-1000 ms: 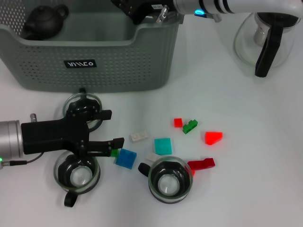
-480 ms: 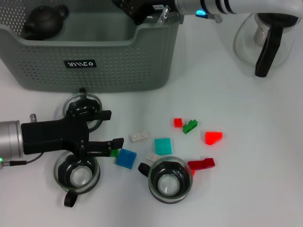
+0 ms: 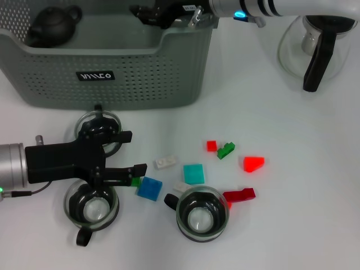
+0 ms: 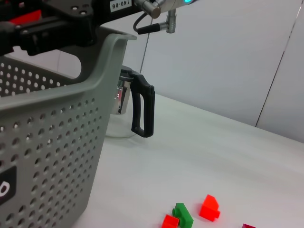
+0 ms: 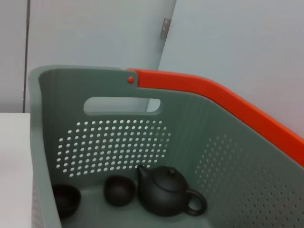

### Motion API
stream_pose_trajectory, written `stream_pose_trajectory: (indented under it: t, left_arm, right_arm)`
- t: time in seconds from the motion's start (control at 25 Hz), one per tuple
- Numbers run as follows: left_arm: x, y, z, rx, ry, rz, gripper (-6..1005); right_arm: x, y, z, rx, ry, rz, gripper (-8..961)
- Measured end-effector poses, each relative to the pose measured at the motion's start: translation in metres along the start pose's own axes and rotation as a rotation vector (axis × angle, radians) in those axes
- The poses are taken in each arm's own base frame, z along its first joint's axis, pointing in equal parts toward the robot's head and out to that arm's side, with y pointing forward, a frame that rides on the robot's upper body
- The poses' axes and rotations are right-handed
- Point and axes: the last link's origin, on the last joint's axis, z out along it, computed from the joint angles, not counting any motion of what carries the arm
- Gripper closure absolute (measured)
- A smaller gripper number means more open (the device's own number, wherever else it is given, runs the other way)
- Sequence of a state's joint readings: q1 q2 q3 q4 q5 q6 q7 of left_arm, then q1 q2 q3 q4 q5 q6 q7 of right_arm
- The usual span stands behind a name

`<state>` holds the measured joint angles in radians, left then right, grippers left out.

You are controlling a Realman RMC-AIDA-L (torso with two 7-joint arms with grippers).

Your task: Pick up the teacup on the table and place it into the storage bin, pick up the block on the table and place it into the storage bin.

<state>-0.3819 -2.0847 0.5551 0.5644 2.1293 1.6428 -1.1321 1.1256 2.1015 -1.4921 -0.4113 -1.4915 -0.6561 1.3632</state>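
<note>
Head view shows our left gripper (image 3: 130,152) low over the table, jaws spread, between two glass cups (image 3: 91,207), with a blue block (image 3: 149,188) just beside its lower finger. Our right gripper (image 3: 147,11) hangs over the bin (image 3: 124,73); its jaws are partly open, though we cannot tell whether they are moving. Inside the bin sit a dark teapot (image 5: 167,191) and two dark cups (image 5: 119,190).

The head view looks steeply down on the surface (image 3: 292,169) and the storage bin (image 3: 112,73). The left wrist view sits low, close beside the bin's wall, facing the glass pot (image 4: 130,111), which the head view also shows. The right wrist view looks down into the bin at the dark teapot (image 5: 166,190), shared with the head view.
</note>
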Motion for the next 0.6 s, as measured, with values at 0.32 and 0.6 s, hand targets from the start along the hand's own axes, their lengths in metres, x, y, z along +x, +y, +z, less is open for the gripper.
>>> stream_pose_trajectory:
  t: [0.32, 0.6]
  left_arm:
    - [-0.002, 0.001, -0.001, 0.003, -0.001, -0.006, 122]
    - [-0.002, 0.001, -0.002, 0.001, -0.002, -0.006, 122]
  right_arm:
    - [0.002, 0.001, -0.002, -0.004, 0.006, -0.019, 374]
    - [-0.019, -0.014, -0.027, 0.076, -0.114, 0.018, 355]
